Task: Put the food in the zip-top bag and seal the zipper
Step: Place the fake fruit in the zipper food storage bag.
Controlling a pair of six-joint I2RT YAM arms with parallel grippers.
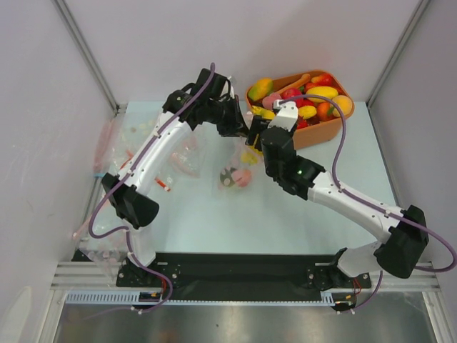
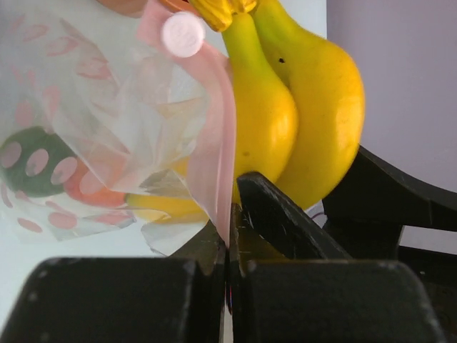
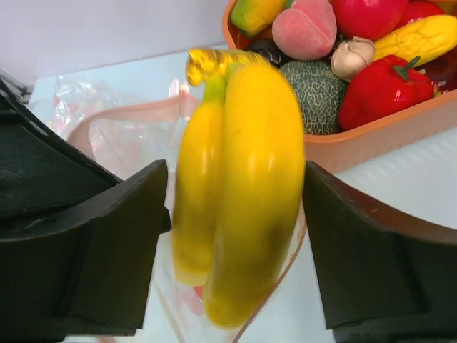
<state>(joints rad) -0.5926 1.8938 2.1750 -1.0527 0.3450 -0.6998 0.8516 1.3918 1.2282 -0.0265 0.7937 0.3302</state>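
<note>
The zip-top bag (image 1: pixel 232 175) lies mid-table with a few pieces of food inside, among them a green piece (image 2: pixel 28 161) and a red piece (image 2: pixel 93 189). My left gripper (image 2: pixel 232 221) is shut on the bag's pale pink zipper strip (image 2: pixel 218 143) and holds the mouth up and open. A bunch of yellow bananas (image 3: pixel 243 193) hangs stem up between the spread fingers of my right gripper (image 3: pixel 235 214), low end inside the bag's mouth (image 3: pixel 128 114). The bananas are blurred while the fingers are sharp. A thin gap shows at the left finger. The bananas also show in the left wrist view (image 2: pixel 300 107).
The orange tub (image 1: pixel 321 132) with several more toy fruits and vegetables stands at the back right, just behind my right gripper (image 1: pixel 255 137). Other clear bags (image 1: pixel 114 143) (image 1: pixel 186 161) lie at the left edge and near the left arm.
</note>
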